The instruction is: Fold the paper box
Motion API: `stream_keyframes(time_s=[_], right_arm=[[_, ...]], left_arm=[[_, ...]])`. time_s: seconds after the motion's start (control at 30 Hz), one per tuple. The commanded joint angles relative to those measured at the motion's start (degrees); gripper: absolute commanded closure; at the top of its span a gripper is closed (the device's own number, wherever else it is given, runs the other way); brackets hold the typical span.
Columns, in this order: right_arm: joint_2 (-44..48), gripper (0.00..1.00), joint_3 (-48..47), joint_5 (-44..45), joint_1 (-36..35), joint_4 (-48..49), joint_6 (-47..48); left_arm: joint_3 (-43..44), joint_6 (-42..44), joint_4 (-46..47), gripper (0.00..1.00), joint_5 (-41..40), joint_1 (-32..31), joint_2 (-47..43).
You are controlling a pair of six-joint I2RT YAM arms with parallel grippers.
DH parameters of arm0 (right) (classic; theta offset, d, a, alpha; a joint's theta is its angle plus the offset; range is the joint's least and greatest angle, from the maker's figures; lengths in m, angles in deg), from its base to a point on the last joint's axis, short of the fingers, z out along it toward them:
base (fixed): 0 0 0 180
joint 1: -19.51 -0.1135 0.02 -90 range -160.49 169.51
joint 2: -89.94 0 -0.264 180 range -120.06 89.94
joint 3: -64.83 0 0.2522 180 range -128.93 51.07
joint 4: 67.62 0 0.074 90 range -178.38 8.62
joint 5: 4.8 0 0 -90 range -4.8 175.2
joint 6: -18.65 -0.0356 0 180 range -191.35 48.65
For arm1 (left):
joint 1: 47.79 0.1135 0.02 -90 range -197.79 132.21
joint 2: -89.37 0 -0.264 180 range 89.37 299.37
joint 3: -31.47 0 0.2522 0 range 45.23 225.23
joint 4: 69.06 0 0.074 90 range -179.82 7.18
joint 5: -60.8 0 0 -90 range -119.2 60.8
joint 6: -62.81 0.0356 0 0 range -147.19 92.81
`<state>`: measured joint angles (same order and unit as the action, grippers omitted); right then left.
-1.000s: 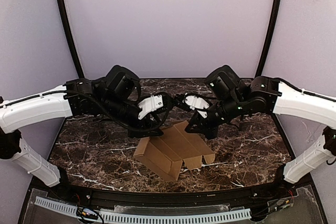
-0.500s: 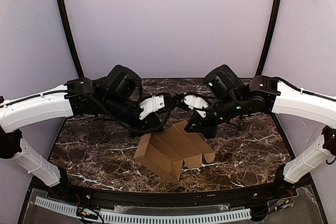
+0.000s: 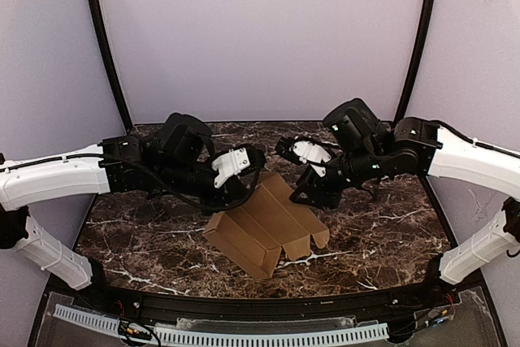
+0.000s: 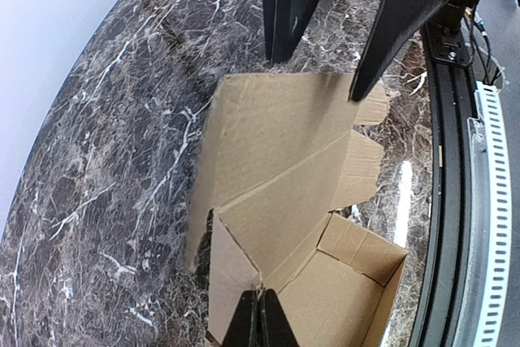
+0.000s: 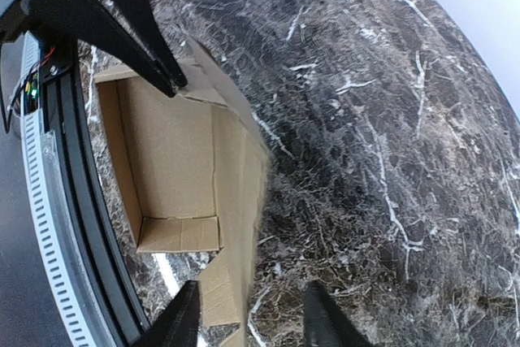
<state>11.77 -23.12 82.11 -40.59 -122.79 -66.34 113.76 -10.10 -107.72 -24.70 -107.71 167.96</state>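
The paper box [image 3: 268,225] is brown cardboard, partly folded. It is held above the marble table with a tray section near the front and a wide flap sloping up behind it. My left gripper [image 4: 261,318] is shut on the top edge of the tray's corner wall [image 4: 231,266]. In the top view this left gripper [image 3: 242,194] sits at the box's back left. My right gripper [image 5: 256,323] is open, its fingers either side of the flap's far edge [image 5: 236,225]. From above, the right gripper [image 3: 315,194] hangs over the box's back right.
The dark marble table [image 3: 382,233] ends at a black front rail [image 3: 268,306] close to the box. Purple walls close in the back and sides. Both arms lean in over the table's middle.
My right gripper has opened. My left gripper has closed on the box's wall, and the left arm has dropped lower. The box has shifted a little.
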Motion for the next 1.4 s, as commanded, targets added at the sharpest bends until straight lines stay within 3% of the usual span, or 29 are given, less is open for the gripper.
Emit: stream_keyframes(time_s=[0.0, 0.23, 0.57, 0.8, 1.0, 1.37], right_arm=[[6.28, 0.47, 4.34, 5.87, 2.50, 3.80, -2.24], [15.23, 0.38, 14.30, 7.90, 4.13, 9.41, -6.76], [21.62, 0.36, 28.01, 3.63, 4.33, 18.82, -14.88], [22.68, 0.36, 35.84, -1.99, 4.30, 26.91, -19.06], [17.49, 0.36, 36.84, 0.97, 4.90, 32.28, -19.21], [6.53, 0.36, 34.76, -8.48, 11.15, 43.89, -13.07]], left_arm=[[-7.38, -4.46, 7.54, 1.00, -5.33, -0.07, -4.09], [-20.95, -10.54, 21.70, 1.00, -8.97, 0.53, -13.25], [-36.16, -16.67, 40.54, 1.00, -15.91, 0.93, -21.49], [-42.51, -21.03, 47.47, 1.00, -19.48, 0.92, -23.64], [-45.35, -22.80, 49.48, 1.00, -19.12, 0.94, -23.97], [-48.16, -22.10, 49.85, 1.00, -20.10, 1.22, -25.40]])
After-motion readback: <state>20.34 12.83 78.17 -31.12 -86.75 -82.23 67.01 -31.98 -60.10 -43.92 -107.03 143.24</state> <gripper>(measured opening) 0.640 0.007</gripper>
